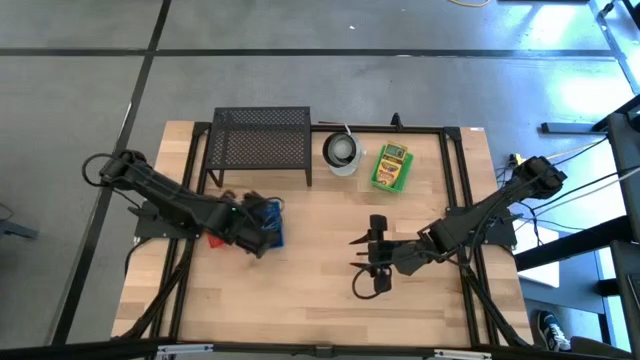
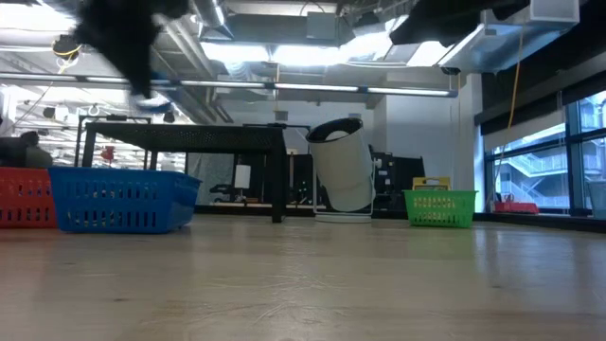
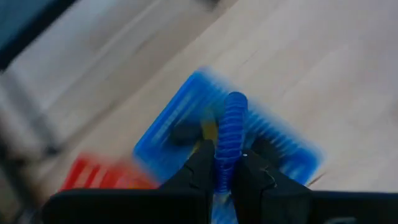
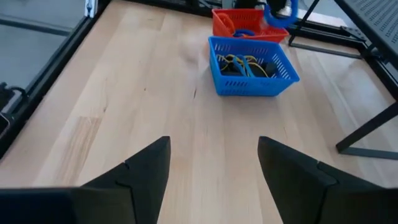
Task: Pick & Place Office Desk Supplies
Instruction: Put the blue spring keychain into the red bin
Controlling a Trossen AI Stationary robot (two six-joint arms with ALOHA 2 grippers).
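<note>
My left gripper (image 1: 262, 230) hangs over the blue basket (image 1: 272, 226), shut on a blue ribbed rubber band (image 3: 231, 127). That basket (image 4: 252, 65) rests on the table and holds yellow bands and dark items. A red basket (image 1: 217, 239) stands against its left side. At the back, a green basket (image 1: 391, 167) holds yellow-green crayon boxes. My right gripper (image 1: 369, 256) hovers open over bare wood at centre right (image 4: 214, 162), with nothing between its fingers. My left gripper pinches the blue ribbed band (image 3: 225, 163) between its two fingers (image 3: 202, 165). The fingers slant downward from above. The band sticks out past the fingertips, lifted clear above the blue basket; from the right wrist view it shows as a curved loop (image 4: 281, 17).
A black mesh rack (image 1: 262, 140) stands at the far left of the table. A round white cup (image 1: 341, 152) sits between it and the green basket (image 2: 438, 206). Black frame rails (image 1: 455, 190) run along the table's sides. Bare wood lies in the middle and along the near edge.
</note>
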